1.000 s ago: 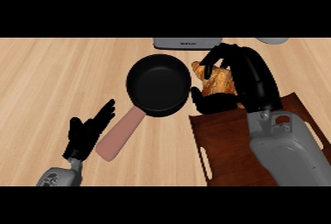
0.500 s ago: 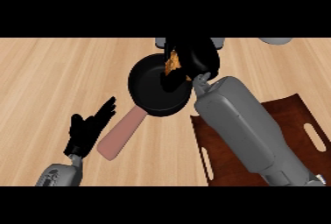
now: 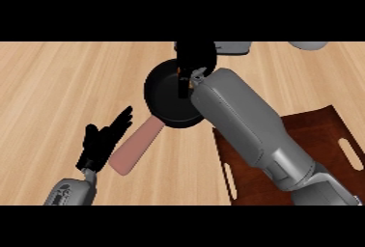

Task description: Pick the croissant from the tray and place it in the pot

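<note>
Head view, contents of the counter:

- Counter (image 3: 64, 82): pale wood top, bearing all the items below.
- Pot (image 3: 165, 99): black, round, at upper centre, with a pinkish handle (image 3: 135, 147) running down and to the left. Its right side is hidden under the right forearm.
- Tray (image 3: 321, 130): dark brown, with slot handles, at lower right, just beside the pot. The forearm crosses its left part.
- Right hand (image 3: 194, 55): black, over the pot's far rim, at the end of the grey right forearm (image 3: 242, 120), which stretches up from the lower right.
- Croissant (image 3: 189, 84): only a small orange sliver shows under the hand, above the pot's interior. The fingers seem curled round it, though black on black makes this hard to read.
- Left hand (image 3: 103, 140): at lower left, just left of the pot's handle and apart from it. Fingers straight and spread, holding nothing.
- Two grey objects (image 3: 234, 47) (image 3: 310, 45): cut off at the top edge, identity not clear.
</note>
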### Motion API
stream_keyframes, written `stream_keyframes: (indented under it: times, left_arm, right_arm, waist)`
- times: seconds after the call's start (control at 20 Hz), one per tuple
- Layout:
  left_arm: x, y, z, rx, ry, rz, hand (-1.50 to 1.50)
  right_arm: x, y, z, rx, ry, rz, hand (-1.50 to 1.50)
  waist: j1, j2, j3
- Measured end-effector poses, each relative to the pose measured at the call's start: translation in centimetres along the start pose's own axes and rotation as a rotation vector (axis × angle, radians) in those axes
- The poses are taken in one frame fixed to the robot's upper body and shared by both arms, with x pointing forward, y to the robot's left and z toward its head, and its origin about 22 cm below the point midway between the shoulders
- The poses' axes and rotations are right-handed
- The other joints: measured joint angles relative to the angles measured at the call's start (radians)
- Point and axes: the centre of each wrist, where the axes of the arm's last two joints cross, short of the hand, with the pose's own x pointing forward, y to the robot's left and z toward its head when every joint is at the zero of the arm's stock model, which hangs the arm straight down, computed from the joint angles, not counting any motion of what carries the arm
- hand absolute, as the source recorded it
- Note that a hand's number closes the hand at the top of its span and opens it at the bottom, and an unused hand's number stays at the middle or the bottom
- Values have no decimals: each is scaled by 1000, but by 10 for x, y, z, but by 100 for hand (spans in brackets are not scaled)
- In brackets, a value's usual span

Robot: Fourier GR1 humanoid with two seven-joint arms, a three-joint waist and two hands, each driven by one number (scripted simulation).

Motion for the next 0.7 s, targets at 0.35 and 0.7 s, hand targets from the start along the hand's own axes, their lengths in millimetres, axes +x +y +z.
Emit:
stream_keyframes:
  times: [0.35,0.7]
  left_arm:
    - [9,-5,-1,-24,-9,-9,0]
    - [11,-7,-1,-32,-14,-13,0]
  right_arm:
    - [-5,23,-19,233,173,9,-150]
    - [-4,14,-15,47,39,-347,-150]
  waist:
    - [26,4,0]
    - [36,9,2]
